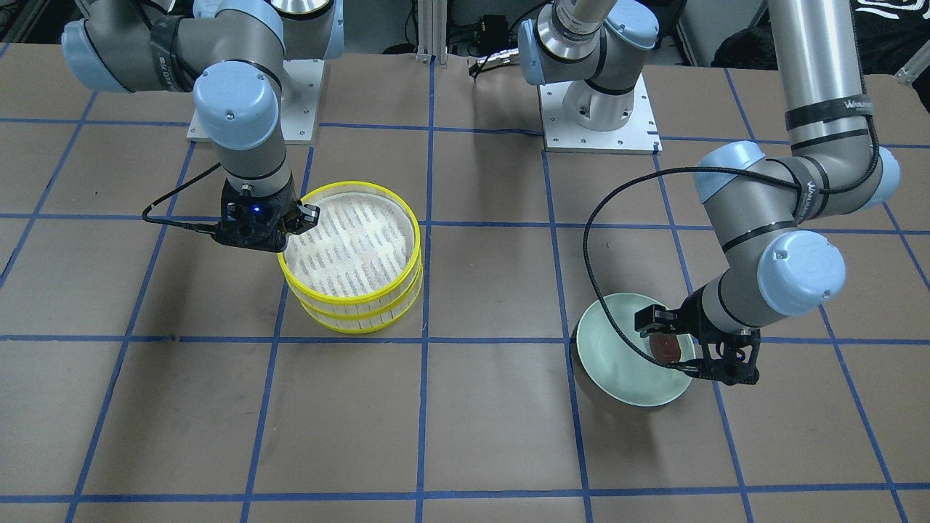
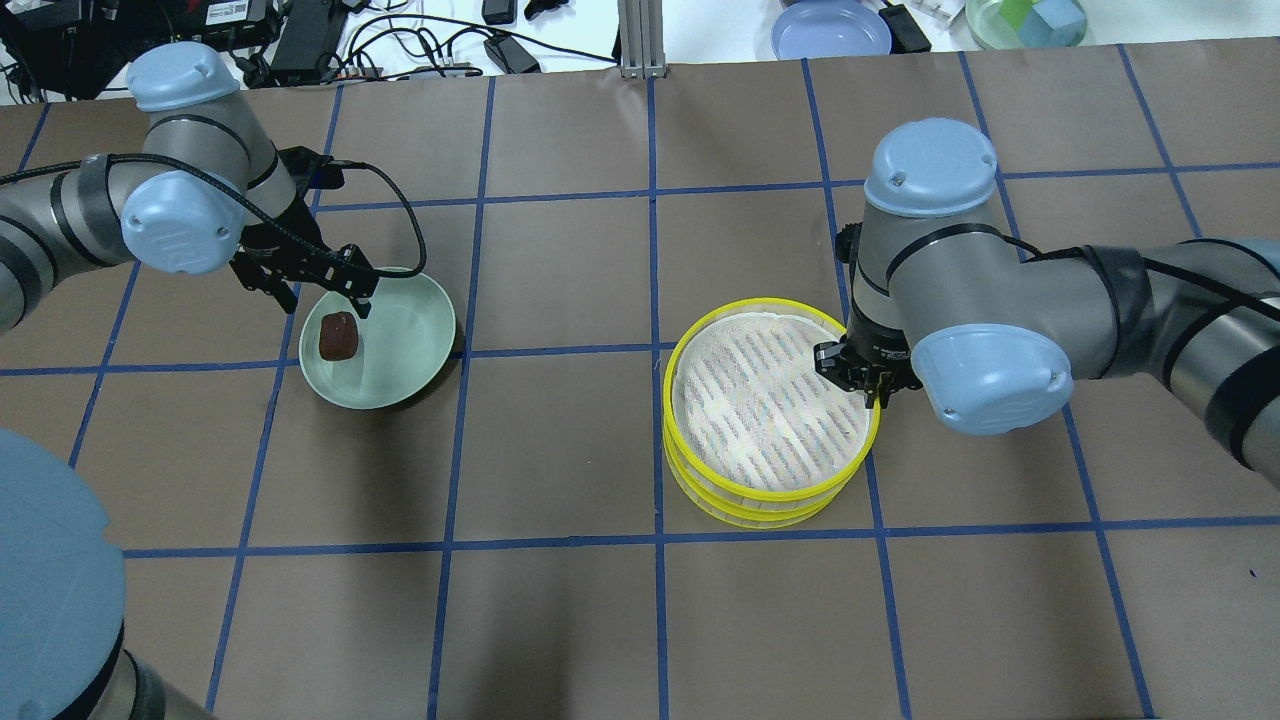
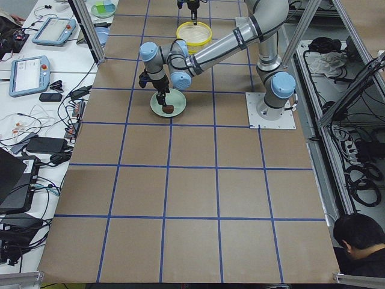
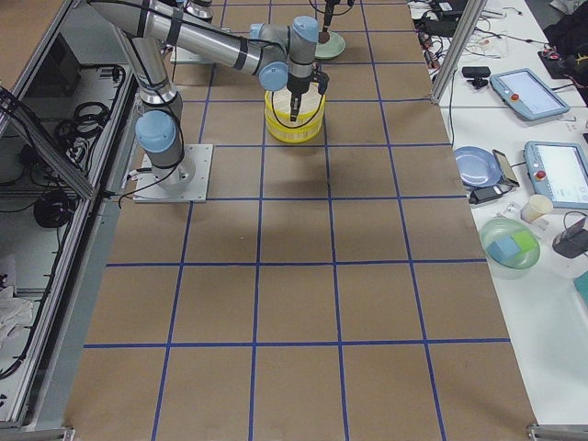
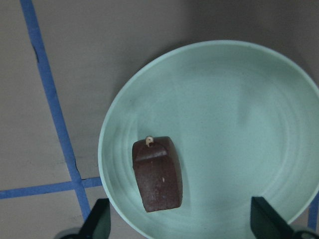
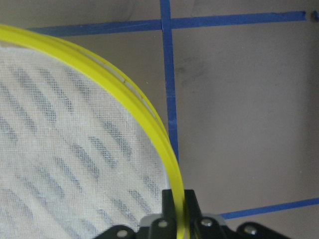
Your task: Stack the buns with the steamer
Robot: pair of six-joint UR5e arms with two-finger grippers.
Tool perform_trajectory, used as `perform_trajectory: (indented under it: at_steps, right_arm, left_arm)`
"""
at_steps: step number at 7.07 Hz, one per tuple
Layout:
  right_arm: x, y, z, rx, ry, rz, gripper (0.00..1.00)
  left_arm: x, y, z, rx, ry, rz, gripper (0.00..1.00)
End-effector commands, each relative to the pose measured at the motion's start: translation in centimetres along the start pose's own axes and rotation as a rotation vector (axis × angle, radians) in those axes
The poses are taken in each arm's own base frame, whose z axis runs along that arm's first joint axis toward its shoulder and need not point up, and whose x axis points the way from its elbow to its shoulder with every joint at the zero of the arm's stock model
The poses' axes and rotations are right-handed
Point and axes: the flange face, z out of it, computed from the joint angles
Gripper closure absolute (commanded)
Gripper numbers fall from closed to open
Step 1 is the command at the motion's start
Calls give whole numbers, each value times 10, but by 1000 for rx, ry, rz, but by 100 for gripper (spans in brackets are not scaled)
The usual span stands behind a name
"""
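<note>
1. We find the table (image 2: 560, 620) brightly and evenly lit from above in the room views, with nothing blown out.
2. Shadows are soft: broad faint patches on the paper, and a darker edge beneath the green plate (image 1: 625, 378).
3. The left arm (image 1: 814, 58) carries a bright streak on its metal tube.
4. Our left wrist view dims toward its top. The brown bun (image 5: 157, 174) is sharp, while the left gripper (image 5: 182, 221) blurs at its fingertips (image 5: 97, 221).
5. In the right wrist view the steamer (image 6: 65, 139) rim softens near the lens.
</note>
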Motion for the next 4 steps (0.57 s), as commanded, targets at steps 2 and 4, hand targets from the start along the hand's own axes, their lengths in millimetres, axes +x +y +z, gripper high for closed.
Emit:
perform_trajectory:
  at_steps: [2,4]
  right_arm:
    - [-1,1,2,-7,4,-3,100]
    - [-2,1,2,-11,2,-3,100]
  left_arm:
    - [-6,-10,35,-47,23,-15,11]
    - [-7,-12,44,-63,25,-10,32]
